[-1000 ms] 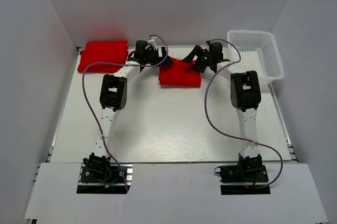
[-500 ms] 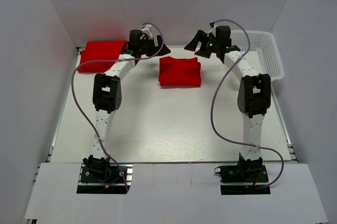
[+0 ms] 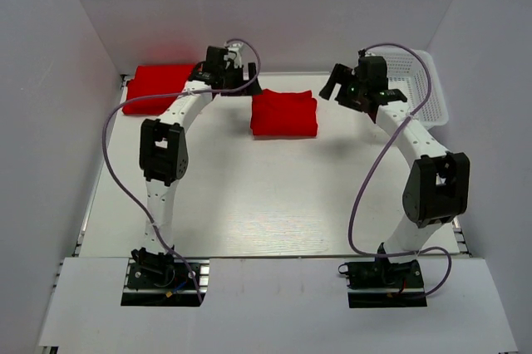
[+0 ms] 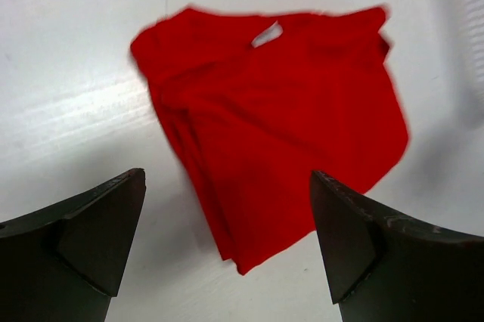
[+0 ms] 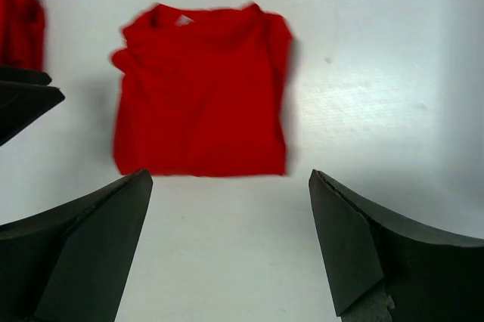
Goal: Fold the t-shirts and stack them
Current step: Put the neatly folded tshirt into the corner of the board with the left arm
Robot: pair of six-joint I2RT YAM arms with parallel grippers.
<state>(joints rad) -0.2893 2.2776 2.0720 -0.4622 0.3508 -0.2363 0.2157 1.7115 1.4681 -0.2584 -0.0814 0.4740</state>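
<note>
Top view: a folded bright red cloth t-shirt point(image 3: 284, 113) lies flat on the white counter point(image 3: 249, 196), about midway across and toward its far edge. It is a neat rectangle whose long axis runs left to right. A second folded red cloth t-shirt point(image 3: 160, 88) lies at the far left corner, also long from left to right, well apart from the first. The left pincer point(image 3: 243, 85) hangs just beyond the centre shirt's far left corner. The right pincer point(image 3: 334, 88) hangs off its right side. Both are spread and hold nothing. A white plastic mesh basket point(image 3: 420, 80) stands at the far right corner, behind the right arm. Both shirts are on the counter, apart from it.

Left wrist view: the centre shirt lies skewed, with its neck opening toward the top of the picture. The two dark fingers point(image 4: 83, 246) stand wide apart above it, clear of the cloth.

Right wrist view: the same shirt looks nearly square, neck opening toward the top. The fingers point(image 5: 91, 254) gape wide and touch nothing. The second shirt shows at the upper left edge.
</note>
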